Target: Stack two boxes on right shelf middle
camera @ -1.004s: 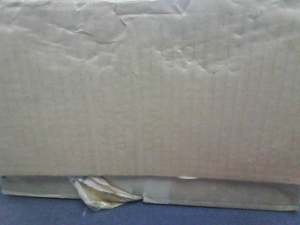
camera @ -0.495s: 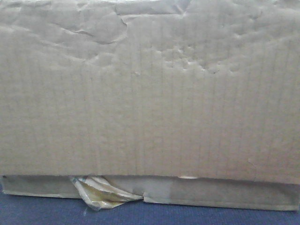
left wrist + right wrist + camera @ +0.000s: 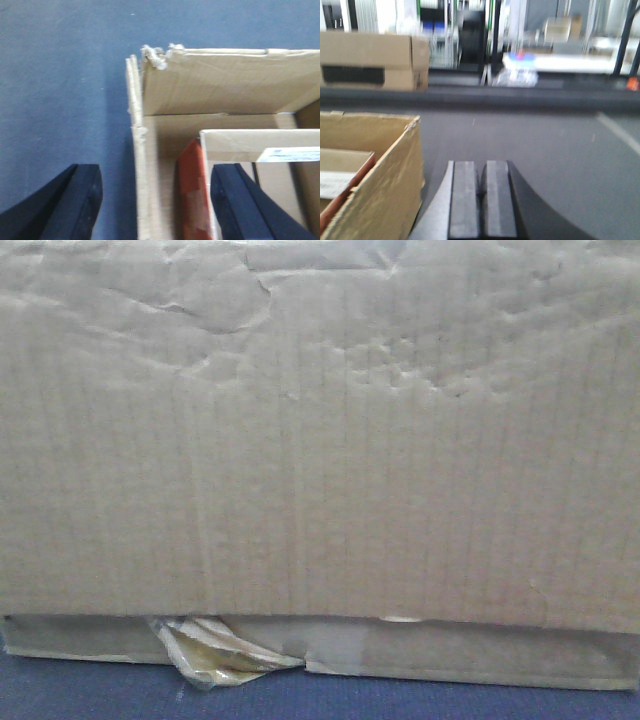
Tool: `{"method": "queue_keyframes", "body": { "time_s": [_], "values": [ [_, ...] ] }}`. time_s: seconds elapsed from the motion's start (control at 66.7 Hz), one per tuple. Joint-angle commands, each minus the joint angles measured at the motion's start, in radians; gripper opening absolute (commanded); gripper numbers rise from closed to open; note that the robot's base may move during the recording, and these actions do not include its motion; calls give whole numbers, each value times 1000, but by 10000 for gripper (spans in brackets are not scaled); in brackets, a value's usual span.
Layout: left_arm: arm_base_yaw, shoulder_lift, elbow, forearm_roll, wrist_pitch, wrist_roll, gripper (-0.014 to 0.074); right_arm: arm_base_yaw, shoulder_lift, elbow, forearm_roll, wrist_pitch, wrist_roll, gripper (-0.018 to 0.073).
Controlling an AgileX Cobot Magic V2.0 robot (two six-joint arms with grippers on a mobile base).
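The left gripper, spread open astride a side wall of the large box, would do best to clamp that wall squarely before lifting, while the right gripper, clenched on nothing, hovered low beside it; the box sat atop the flatter box on the floor.

The large box sits on the flatter box, which shows at 6 o'clock. From the left wrist, a smaller carton lies inside an open box.
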State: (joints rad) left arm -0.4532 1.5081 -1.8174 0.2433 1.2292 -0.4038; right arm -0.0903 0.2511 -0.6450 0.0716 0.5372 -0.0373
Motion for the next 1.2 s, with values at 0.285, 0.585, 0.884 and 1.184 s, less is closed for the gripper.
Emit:
{"method": "queue_keyframes", "body": {
  "time_s": [0.285,0.585,0.884,1.184],
  "values": [
    [19,-8,99,-3,-8,32,370,2,363,-293,49,283,0,-169],
    [19,-8,154,-7,-8,32,370,41,657,-519,-51,526,143,-141],
    [19,-8,154,-7,-8,32,370,236,873,-769,-218,684,410,-141],
    [19,-8,154,-7,-8,32,370,443,1014,-796,-279,684,559,-141]
  ]
}}
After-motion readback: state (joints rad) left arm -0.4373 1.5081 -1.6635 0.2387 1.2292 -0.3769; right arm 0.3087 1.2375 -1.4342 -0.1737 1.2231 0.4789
